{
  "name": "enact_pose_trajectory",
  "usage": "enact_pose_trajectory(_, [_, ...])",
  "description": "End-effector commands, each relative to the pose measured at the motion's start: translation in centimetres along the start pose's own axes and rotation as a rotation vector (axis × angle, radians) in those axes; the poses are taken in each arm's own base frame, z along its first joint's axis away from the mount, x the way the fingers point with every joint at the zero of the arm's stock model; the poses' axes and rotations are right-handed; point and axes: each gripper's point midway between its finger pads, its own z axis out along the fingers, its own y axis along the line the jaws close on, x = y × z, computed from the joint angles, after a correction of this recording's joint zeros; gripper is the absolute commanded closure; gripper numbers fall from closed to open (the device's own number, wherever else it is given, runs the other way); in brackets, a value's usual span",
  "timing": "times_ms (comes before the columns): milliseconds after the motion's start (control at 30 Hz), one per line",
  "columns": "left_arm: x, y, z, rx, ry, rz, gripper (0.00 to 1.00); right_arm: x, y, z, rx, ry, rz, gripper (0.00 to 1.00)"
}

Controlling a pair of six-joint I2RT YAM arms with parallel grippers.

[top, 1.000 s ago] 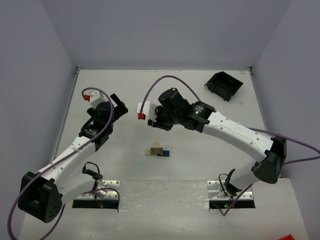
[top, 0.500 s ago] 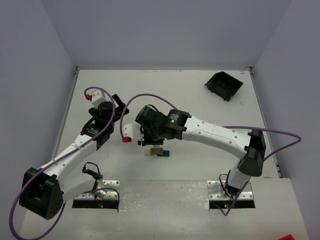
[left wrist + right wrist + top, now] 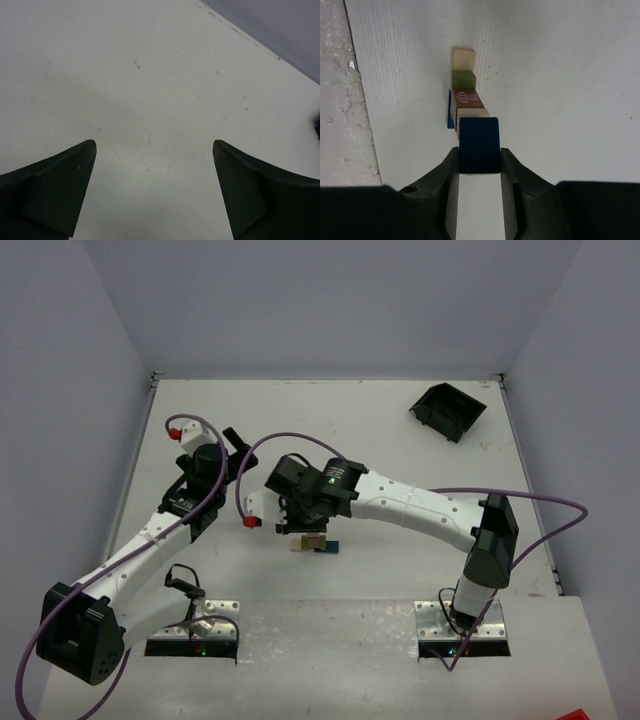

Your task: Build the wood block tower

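Note:
The wood block tower [image 3: 302, 544] stands on the white table near its front middle. In the right wrist view it shows a pale tan block [image 3: 464, 58], an olive green one [image 3: 463, 79], a reddish brown one [image 3: 467, 97], another tan one [image 3: 472, 116] and a blue edge [image 3: 449, 110]. My right gripper [image 3: 479, 152] is shut on a dark blue block [image 3: 479, 145], held just above the tower; in the top view it [image 3: 310, 525] covers part of the stack. My left gripper [image 3: 232, 445] is open and empty over bare table, far left of the tower; its fingers [image 3: 60, 180] frame only the surface.
A black plastic bin [image 3: 448, 410] sits at the back right. The rough grey ledge [image 3: 340, 100] with the arm bases lies just in front of the tower. Walls close the table at left, back and right.
My right arm has swung forward and down from behind the tower, bringing the dark blue block over the stack. The left arm has barely moved.

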Motion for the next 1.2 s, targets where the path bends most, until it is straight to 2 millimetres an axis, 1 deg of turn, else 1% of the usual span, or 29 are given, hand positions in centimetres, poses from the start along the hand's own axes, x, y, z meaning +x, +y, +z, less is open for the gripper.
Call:
enact_pose_trajectory(0, [-1.3, -0.8, -0.3, 0.041, -0.045, -0.032, 0.0, -1.1, -0.2, -0.2, 0.008, -0.031, 0.016, 0.88])
enact_pose_trajectory(167, [-1.2, -0.8, -0.2, 0.043, -0.04, -0.029, 0.0, -0.8, 0.3, 0.6, 0.001, -0.042, 0.038, 0.87])
enact_pose_trajectory(300, [-1.1, -0.8, -0.3, 0.045, -0.037, -0.028, 0.0, -1.0, 0.2, 0.7, -0.001, -0.059, 0.055, 0.86])
enact_pose_trajectory(533, [-1.1, -0.8, -0.2, 0.045, -0.038, -0.031, 0.0, -0.5, 0.3, 1.3, -0.011, -0.049, 0.077, 0.85])
enact_pose_trajectory(767, [-1.1, -0.9, -0.2, 0.047, -0.035, -0.03, 0.0, -0.2, -0.1, 1.7, -0.005, -0.038, 0.098, 0.85])
enact_pose_trajectory(967, [-1.0, -0.9, -0.1, 0.044, -0.034, -0.028, 0.0, 0.1, -0.8, 1.8, 0.008, -0.036, 0.135, 0.83])
enact_pose_trajectory(1167, [-1.0, -0.8, -0.1, 0.041, -0.035, -0.029, 0.0, 0.2, -0.7, 1.9, 0.004, -0.049, 0.149, 0.82])
